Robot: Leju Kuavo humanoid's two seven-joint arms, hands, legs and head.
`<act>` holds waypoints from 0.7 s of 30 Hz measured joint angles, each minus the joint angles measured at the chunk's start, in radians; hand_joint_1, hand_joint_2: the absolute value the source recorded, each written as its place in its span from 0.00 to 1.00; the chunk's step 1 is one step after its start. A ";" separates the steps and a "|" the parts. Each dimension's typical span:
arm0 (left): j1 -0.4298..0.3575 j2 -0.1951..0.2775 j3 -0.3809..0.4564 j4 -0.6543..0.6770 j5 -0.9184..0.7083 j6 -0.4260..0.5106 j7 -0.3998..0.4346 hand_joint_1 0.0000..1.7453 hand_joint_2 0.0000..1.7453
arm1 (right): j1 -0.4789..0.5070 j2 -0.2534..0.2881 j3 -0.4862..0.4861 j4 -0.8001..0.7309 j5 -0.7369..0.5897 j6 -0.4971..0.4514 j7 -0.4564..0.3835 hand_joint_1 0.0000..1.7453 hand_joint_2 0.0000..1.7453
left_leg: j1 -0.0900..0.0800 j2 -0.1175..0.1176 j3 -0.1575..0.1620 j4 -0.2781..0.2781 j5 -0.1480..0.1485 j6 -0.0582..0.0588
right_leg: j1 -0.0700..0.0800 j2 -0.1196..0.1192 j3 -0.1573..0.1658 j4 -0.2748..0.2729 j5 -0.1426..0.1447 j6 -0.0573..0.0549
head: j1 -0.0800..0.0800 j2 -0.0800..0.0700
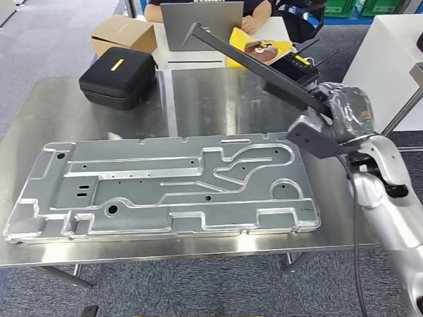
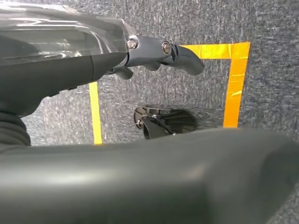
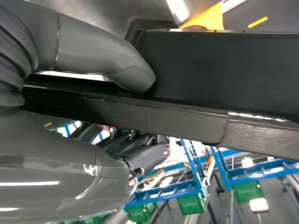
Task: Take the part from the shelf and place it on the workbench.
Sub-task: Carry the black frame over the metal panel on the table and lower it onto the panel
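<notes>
The right robot hand (image 1: 344, 119) grips the dark bar-shaped part (image 1: 259, 66) above the worktop (image 1: 209, 99), set-down pending.

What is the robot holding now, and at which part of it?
The right hand grips a long dark part near its lower end, where it widens. The left hand holds nothing.

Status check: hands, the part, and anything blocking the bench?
Right hand grips black part, held above the table. Left hand hangs empty over floor. Big metal plate fills the front.
</notes>
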 joint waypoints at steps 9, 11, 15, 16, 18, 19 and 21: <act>-0.023 0.000 -0.037 0.000 -0.023 -0.009 0.026 0.00 1.00 | -0.167 0.244 0.194 0.341 0.050 0.002 0.021 1.00 1.00 | 0.001 0.000 0.002 0.000 0.000 0.000 | 0.000 0.000 0.001 0.000 0.000 0.000 | 0.000 0.000; -0.027 -0.001 -0.043 0.000 -0.024 -0.010 0.028 0.00 1.00 | -0.182 0.300 0.225 0.407 0.043 0.002 0.015 1.00 1.00 | 0.001 0.000 0.002 0.000 0.000 0.000 | 0.001 0.000 0.001 0.000 0.000 0.000 | 0.000 0.000; -0.032 -0.001 -0.055 0.000 -0.031 -0.010 0.033 0.00 1.00 | -0.201 0.387 0.271 0.512 0.016 0.014 -0.003 1.00 1.00 | 0.001 0.000 0.002 0.000 0.000 -0.001 | 0.001 0.000 0.001 0.000 0.000 0.000 | 0.000 0.000; -0.032 -0.001 -0.057 0.000 -0.032 -0.009 0.034 0.00 1.00 | -0.203 0.404 0.279 0.533 0.008 0.020 -0.007 1.00 1.00 | 0.001 0.000 0.002 0.000 0.000 -0.001 | 0.001 0.000 0.001 0.000 0.000 0.000 | 0.000 0.000; -0.035 -0.001 -0.062 0.000 -0.035 -0.008 0.035 0.00 1.00 | -0.206 0.440 0.296 0.579 -0.008 0.033 -0.018 1.00 1.00 | 0.001 0.000 0.002 0.000 0.000 -0.001 | 0.001 0.001 0.001 0.000 0.000 0.000 | 0.000 0.000; -0.036 -0.001 -0.064 0.000 -0.035 -0.008 0.035 0.00 1.00 | -0.207 0.457 0.304 0.601 -0.013 0.036 -0.022 1.00 1.00 | 0.001 0.000 0.002 0.000 0.000 -0.001 | 0.001 0.001 0.001 0.000 0.000 0.000 | 0.000 0.000; -0.037 -0.001 -0.066 0.000 -0.037 -0.007 0.035 0.00 1.00 | -0.212 0.486 0.321 0.643 -0.018 0.039 -0.028 1.00 1.00 | 0.001 0.000 0.003 0.000 -0.001 -0.002 | 0.001 0.001 0.002 0.000 0.000 0.000 | 0.000 0.000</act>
